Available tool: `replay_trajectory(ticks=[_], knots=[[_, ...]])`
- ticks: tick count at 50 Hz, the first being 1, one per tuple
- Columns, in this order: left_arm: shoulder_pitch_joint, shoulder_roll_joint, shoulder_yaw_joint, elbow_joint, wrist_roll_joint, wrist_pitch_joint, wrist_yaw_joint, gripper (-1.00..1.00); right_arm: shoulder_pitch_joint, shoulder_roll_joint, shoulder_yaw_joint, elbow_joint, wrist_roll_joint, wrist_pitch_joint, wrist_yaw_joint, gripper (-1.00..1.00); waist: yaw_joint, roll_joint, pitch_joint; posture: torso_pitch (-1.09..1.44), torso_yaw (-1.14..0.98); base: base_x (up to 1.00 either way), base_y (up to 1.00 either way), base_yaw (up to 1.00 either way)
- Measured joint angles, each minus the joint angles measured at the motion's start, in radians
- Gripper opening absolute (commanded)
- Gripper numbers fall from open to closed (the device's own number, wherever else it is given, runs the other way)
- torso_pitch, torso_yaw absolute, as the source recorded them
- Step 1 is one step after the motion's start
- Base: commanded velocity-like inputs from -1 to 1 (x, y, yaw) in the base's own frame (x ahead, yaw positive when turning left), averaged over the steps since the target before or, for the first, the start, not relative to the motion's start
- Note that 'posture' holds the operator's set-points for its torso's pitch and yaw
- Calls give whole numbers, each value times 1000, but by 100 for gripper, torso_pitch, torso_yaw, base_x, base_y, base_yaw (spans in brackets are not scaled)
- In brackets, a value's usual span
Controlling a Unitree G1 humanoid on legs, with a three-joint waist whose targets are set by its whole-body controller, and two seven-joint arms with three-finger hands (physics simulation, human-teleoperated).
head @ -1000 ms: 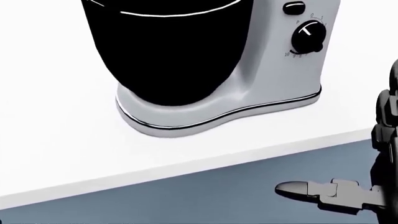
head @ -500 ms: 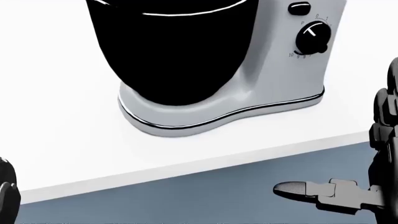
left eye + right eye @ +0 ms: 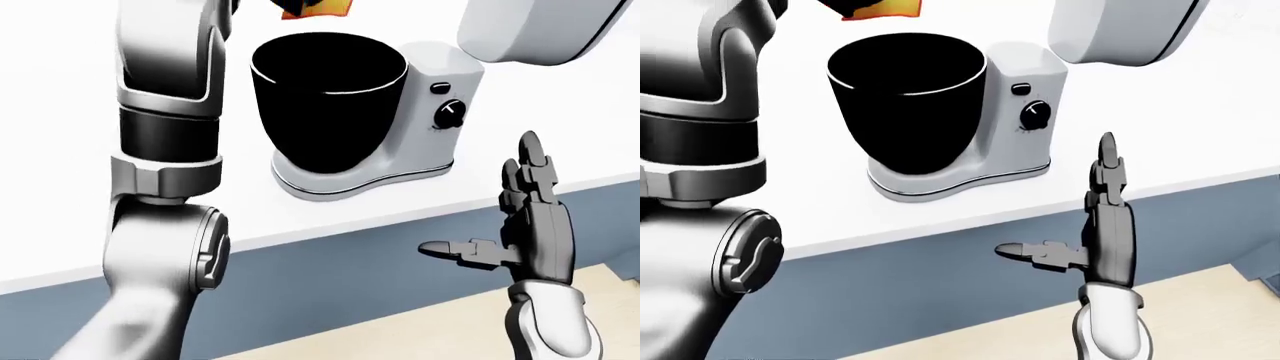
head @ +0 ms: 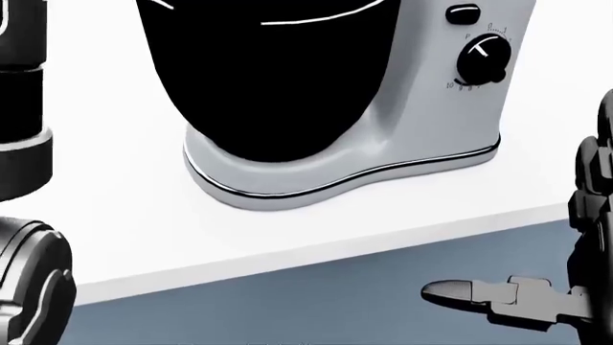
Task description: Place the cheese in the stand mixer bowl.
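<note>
Nearest, at four o'clock in the left-eye view, the right hand (image 3: 520,217) stands released, fingers spread, holding nothing. On the white bench (image 3: 90,225) the stand mixer bowl (image 3: 325,105) looks empty. At twelve o'clock the cheese (image 3: 875,7) hangs above its rim, not yet dropped. The left hand is cropped; its grip cannot be told. The raised mixer head (image 3: 530,30) leaves the opening clear.
</note>
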Motion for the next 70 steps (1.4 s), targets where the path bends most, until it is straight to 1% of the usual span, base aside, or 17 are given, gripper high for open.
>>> replay_trajectory(ticks=[4,8,13,24,28,30,33,38,50,64,65,67,70], knots=[[-16,-3,3,81,3,-45,6,-100,1,0,0,1,3,-1,0,100,0,0,-1,0,0,0,0,0],[3,-11,2,100,12,-84,18,-100,-1,-1,-3,5,5,-2,0,100,0,0,-4,0,0,0,0,0],[10,-18,0,127,18,-102,24,-100,-2,-1,0,6,5,-2,-1,100,0,-1,-5,0,0,0,0,0],[66,-33,-3,150,29,-145,28,-100,1,0,6,10,3,-7,-3,100,-1,0,-7,0,0,0,0,0],[76,-38,-2,174,33,-172,43,-100,2,0,8,12,2,-7,-4,100,0,0,-8,0,0,0,0,0],[64,-37,-2,204,35,-187,51,-100,2,1,10,11,2,-8,-4,100,0,-1,-7,0,0,0,0,0],[43,-36,6,270,38,-239,82,-100,0,0,9,11,3,-6,-2,100,-1,-1,-9,0,0,0,0,0],[43,-45,4,308,39,-291,120,-100,0,0,7,12,2,-6,-4,100,1,-1,-12,0,0,0,0,0],[61,-71,-10,314,43,-309,121,-100,7,1,5,18,7,-18,-4,100,-1,1,-12,0,0,0,0,0],[76,-73,-12,318,56,-320,116,-100,7,1,3,22,9,-25,-2,100,-1,1,-14,0,0,0,0,0],[78,-73,-12,316,58,-321,117,-71,8,1,4,22,9,-25,-2,100,-1,1,-14,0,0,0,0,0],[73,-71,-12,322,61,-324,116,98,9,2,5,21,8,-25,-2,100,-1,1,-13,0,0,0,0,0],[56,-64,-5,349,62,-335,117,100,9,2,8,21,8,-25,-2,100,-2,1,-14,0,0,0,0,0]])
